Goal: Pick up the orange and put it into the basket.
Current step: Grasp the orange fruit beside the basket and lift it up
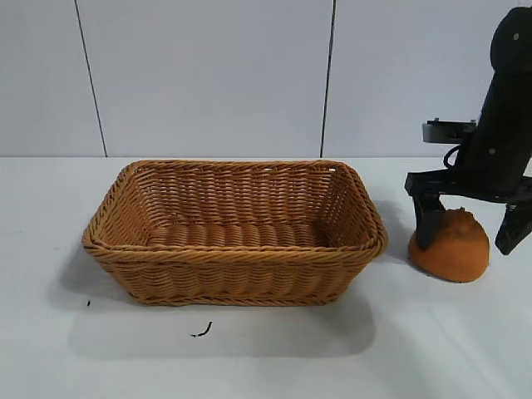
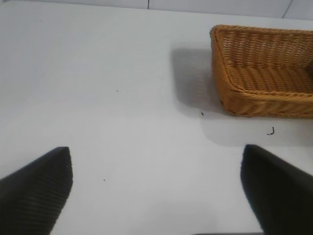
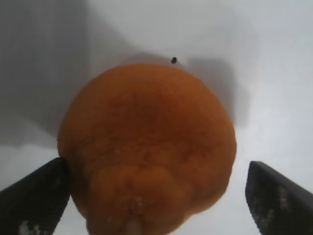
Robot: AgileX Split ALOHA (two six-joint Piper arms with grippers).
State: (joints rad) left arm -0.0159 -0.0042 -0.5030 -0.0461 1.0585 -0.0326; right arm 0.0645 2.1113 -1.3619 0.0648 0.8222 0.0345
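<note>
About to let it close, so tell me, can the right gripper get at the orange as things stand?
Probably yes. The right gripper points down, open, its fingers on either side of the orange on the table, nothing between them. The basket stands apart.

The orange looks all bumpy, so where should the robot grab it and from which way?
Best around its wide round middle, coming straight down from above. The orange sits on the table with its knobbly bump up, so the bump is too lumpy to pinch, while the sides below it are fuller. The right gripper is open over it, one finger on each side. The basket stands apart, leaving room.
</note>
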